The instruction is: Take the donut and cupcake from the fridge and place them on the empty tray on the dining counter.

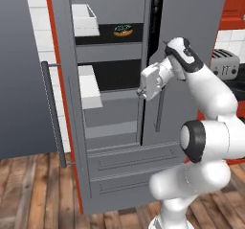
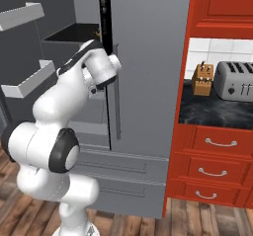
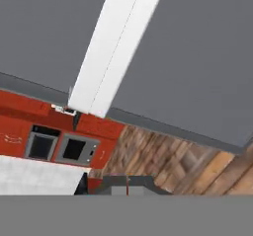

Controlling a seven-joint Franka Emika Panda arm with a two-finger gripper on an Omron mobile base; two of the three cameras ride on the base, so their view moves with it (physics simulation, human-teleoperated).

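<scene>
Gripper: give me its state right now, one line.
Gripper: shut, holding nothing, at the gap between the open left door and the closed right door of the fridge.

**Arm raised at the open fridge, counter to the right**

The white arm [image 2: 59,131] rises from the lower left, its wrist bent up against the edge of the grey fridge [image 2: 148,82], beside the shut right door's long bar handle [image 2: 117,92]. The left door stands open, white door bins [image 2: 29,79] showing at far left and a black shelf [image 2: 74,32] inside. Right of the fridge, red drawers [image 2: 217,161] carry a black marble countertop [image 2: 212,109] with a wooden knife block [image 2: 202,79] and a silver toaster [image 2: 234,80].
</scene>
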